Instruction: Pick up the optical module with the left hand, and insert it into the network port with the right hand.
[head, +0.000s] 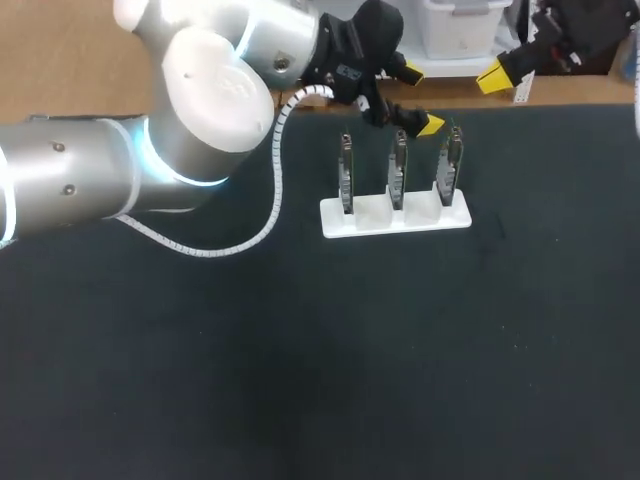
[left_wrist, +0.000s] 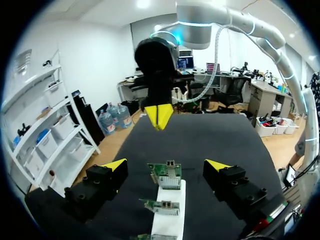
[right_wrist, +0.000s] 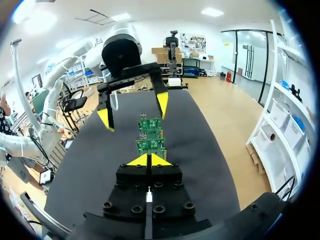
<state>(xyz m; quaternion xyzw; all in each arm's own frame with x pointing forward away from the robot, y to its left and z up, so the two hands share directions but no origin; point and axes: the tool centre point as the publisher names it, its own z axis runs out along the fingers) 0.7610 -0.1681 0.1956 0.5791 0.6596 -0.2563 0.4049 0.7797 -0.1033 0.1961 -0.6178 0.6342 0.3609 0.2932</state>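
Observation:
A white stand (head: 395, 216) holds three upright green boards with metal network ports: left (head: 346, 176), middle (head: 399, 170), right (head: 450, 166). My left gripper (head: 421, 98) hangs open just behind the middle and right boards, holding nothing. In the left wrist view the boards (left_wrist: 166, 175) and stand (left_wrist: 170, 212) lie below and between its spread fingers (left_wrist: 166, 167). My right gripper (head: 493, 77) is shut and empty near the table's far edge, at the right. From its wrist its closed tips (right_wrist: 149, 160) point along the row of boards (right_wrist: 150, 125) toward the left gripper (right_wrist: 133, 111). I cannot pick out a separate optical module.
The black mat (head: 400, 360) covers the table, bare in front of the stand. My thick left arm (head: 200, 110) with its white coiled cable (head: 272, 190) crosses the far left part. The table's far edge (head: 560, 95) runs close behind the stand.

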